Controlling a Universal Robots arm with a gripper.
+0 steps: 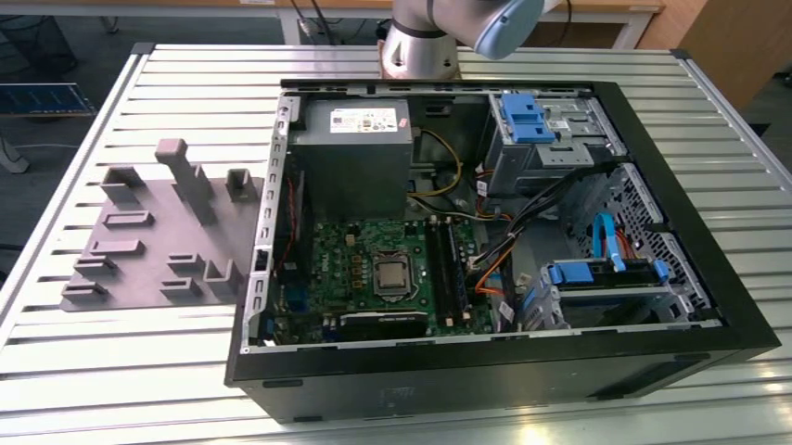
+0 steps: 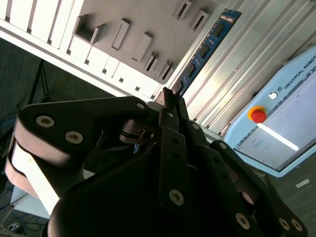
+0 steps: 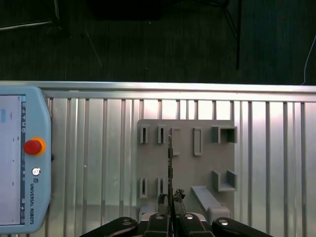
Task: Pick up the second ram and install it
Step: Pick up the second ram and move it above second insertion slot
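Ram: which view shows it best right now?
The second wrist view: the ram shows its blue face and black chips, one end in the pincer. The first wrist view has it edge-on, a thin line over the grey tray.

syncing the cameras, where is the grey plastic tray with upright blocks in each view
Exterior view: the grey plastic tray lies on the slatted metal table, at the exterior view's left of the open black computer case.
First wrist view: beyond the gripper, behind the thin blue ram stick it grips.
Second wrist view: beyond the gripper, alongside the ram stick.
Shared landmark: the slatted table.
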